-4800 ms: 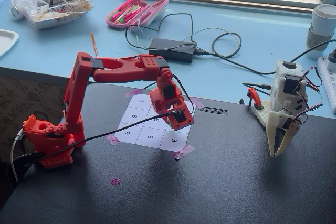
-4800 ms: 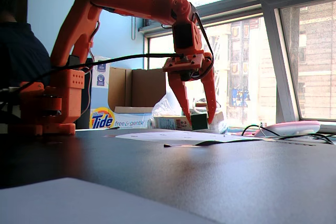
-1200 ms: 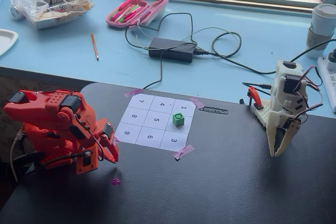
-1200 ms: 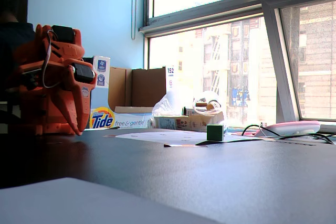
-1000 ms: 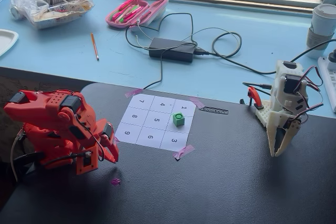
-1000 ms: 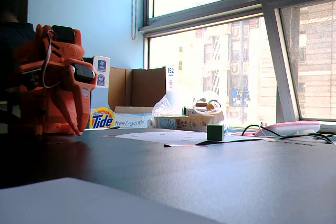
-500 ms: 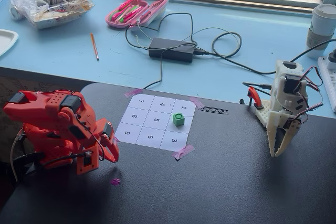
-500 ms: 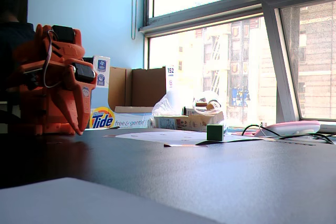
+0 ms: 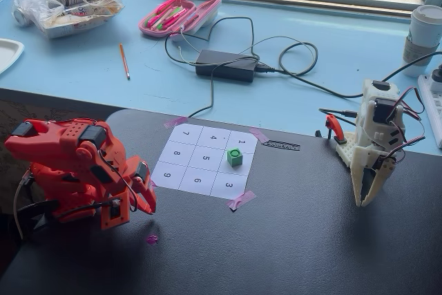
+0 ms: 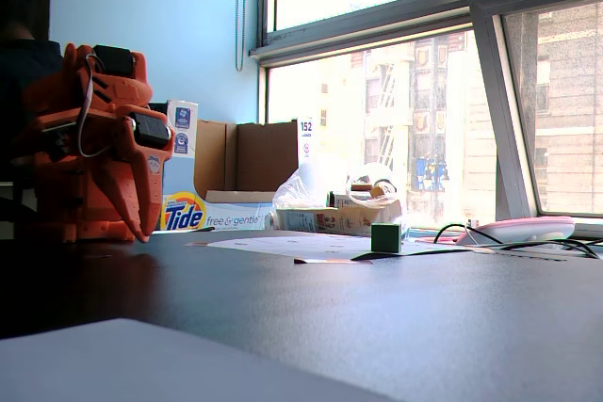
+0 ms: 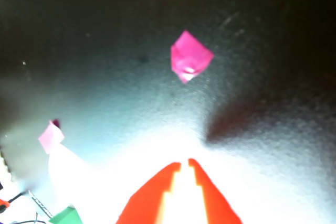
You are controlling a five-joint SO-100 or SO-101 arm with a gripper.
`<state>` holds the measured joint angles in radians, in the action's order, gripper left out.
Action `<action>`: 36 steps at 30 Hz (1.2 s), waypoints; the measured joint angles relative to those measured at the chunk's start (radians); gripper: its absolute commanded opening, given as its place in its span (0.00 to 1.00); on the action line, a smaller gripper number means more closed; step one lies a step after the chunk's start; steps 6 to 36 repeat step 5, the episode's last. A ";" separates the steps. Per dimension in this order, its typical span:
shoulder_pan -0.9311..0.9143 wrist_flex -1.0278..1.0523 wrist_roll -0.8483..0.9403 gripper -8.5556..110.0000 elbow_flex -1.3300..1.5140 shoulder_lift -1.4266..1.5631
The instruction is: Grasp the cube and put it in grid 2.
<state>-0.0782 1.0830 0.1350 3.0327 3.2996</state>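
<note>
Wrist view alone: pincer [image 11: 184,164] tips nearly together

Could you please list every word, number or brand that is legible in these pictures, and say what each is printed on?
"1", "4", "7", "5", "8", "3", "6", "9": cells of the numbered sheet; the cube hides its own cell's numeral.
"Tide", "free & gentle": box behind the table.
"152": white card.
Label beside the sheet and the carton's stickers: too small to read.
</note>
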 measured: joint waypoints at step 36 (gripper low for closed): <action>0.000 0.002 0.000 0.07 0.000 0.000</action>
